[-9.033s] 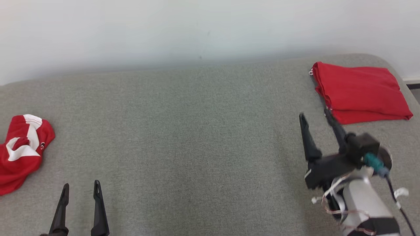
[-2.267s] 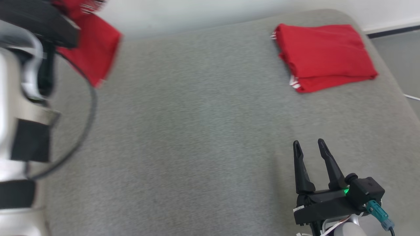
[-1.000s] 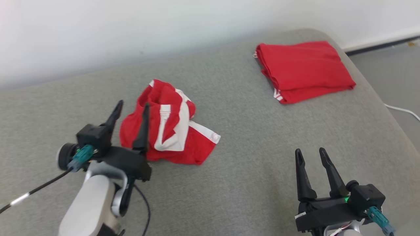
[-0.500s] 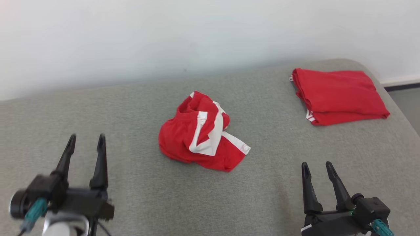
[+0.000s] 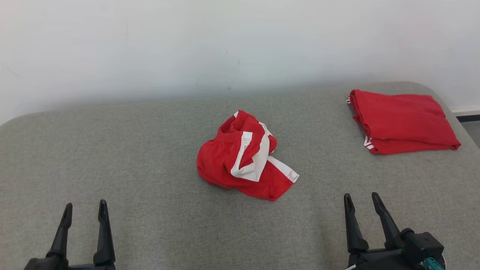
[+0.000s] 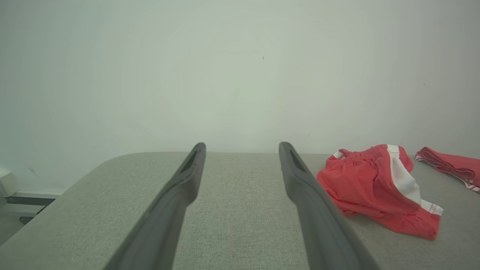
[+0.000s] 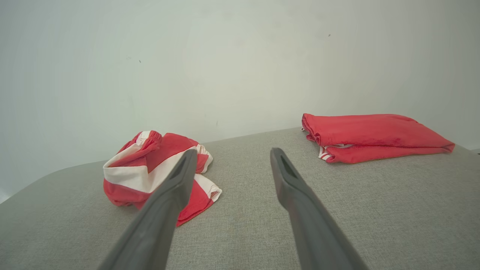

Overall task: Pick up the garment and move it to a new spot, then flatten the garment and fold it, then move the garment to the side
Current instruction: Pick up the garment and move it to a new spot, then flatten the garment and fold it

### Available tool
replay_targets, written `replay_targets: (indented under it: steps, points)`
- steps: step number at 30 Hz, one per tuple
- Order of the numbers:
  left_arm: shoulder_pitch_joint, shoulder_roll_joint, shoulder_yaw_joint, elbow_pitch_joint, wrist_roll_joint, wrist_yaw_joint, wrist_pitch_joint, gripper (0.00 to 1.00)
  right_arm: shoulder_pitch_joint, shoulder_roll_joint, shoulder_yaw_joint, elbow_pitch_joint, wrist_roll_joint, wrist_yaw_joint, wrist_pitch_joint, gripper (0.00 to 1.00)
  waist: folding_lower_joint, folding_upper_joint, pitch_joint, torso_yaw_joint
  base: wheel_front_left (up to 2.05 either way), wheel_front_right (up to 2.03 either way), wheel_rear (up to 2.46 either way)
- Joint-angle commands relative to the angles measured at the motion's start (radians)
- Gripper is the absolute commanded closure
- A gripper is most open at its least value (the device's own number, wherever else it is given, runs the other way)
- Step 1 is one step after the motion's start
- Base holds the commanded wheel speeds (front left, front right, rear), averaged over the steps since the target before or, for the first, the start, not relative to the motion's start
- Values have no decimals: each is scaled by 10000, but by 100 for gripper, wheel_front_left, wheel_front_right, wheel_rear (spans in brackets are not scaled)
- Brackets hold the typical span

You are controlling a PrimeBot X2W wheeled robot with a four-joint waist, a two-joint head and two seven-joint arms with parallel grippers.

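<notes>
Head view, grey fabric-covered tabletop [image 5: 150, 157] against a plain white wall [image 5: 225, 45]

Garment [image 5: 245, 155]: red shorts with white side stripes, crumpled in a loose heap near the middle of the tabletop, waistband bunched at its 12 o'clock end, one white-edged hem corner sticking out toward 4 o'clock. Lies free, nothing touching it

Second red garment [image 5: 403, 120]: folded flat into a neat rectangle, out at 2 o'clock from the heap, close to the tabletop's rounded far corner, well apart from the crumpled one

Left gripper [image 5: 85, 204]: low at 7 o'clock in the view, fingers spread and pointing to 12, nothing between them, well apart from the garment. In its wrist view the heap sits at 3 o'clock off the finger line, bare fabric between the fingers

Right gripper [image 5: 361, 195]: low at 5 o'clock, fingers likewise spread and empty, tips leaning slightly toward 11. In its wrist view the heap lies at 9 o'clock, partly behind one finger, and the folded garment at 2 o'clock
</notes>
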Motion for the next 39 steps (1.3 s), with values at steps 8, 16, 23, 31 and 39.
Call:
replay_targets:
  steps: [8,16,23,31,39]
  points:
    - [700,-690,412,-213,418,-206,-31,0,229,27,30,138,-54,-27,-46,0,1,0,-94,321,0,0,0]
    - [1031,-1124,955,-249,654,-410,-31,0,282,27,94,237,-17,-27,-46,0,1,0,-149,465,0,0,0]
    - [1088,-1313,1128,-107,933,-607,-31,0,271,27,131,324,-50,-27,-46,0,1,0,-100,531,0,0,0]
    - [1032,-1394,1179,66,1243,-773,-32,0,225,27,184,409,-63,-27,-46,0,1,0,-49,503,0,0,0]
    - [1036,-1439,1209,172,1413,-894,-32,0,226,27,177,414,-78,-27,-46,0,1,0,-34,470,0,0,0]
